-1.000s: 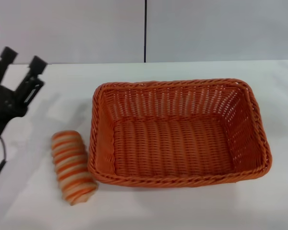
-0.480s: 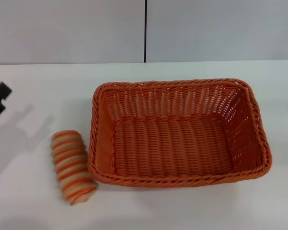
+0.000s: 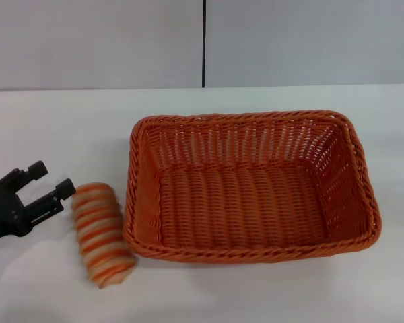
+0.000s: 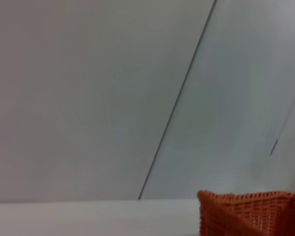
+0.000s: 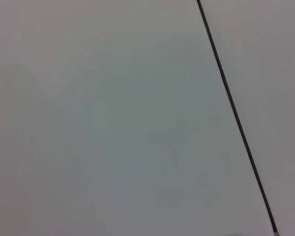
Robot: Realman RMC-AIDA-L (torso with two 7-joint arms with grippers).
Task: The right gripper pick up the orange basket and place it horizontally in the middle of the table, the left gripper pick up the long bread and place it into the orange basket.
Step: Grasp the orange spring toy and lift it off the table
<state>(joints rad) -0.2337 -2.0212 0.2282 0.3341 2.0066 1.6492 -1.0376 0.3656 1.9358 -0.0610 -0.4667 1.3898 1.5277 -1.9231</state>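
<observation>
The orange basket (image 3: 249,185) lies lengthwise across the middle of the white table (image 3: 67,121), empty; a corner of the basket (image 4: 250,212) also shows in the left wrist view. The long bread (image 3: 101,232), striped tan and orange, rests on the table just off the basket's left end. My left gripper (image 3: 52,179) is open and low at the left edge, its fingertips right beside the bread's far end, with nothing between them. The right gripper is out of view.
A grey wall with a dark vertical seam (image 3: 204,44) stands behind the table. Bare tabletop runs along the far side and to the right of the basket.
The left gripper swung out past the left edge, then came back lower and nearer, now beside the bread's far end. Basket and bread have not moved.
</observation>
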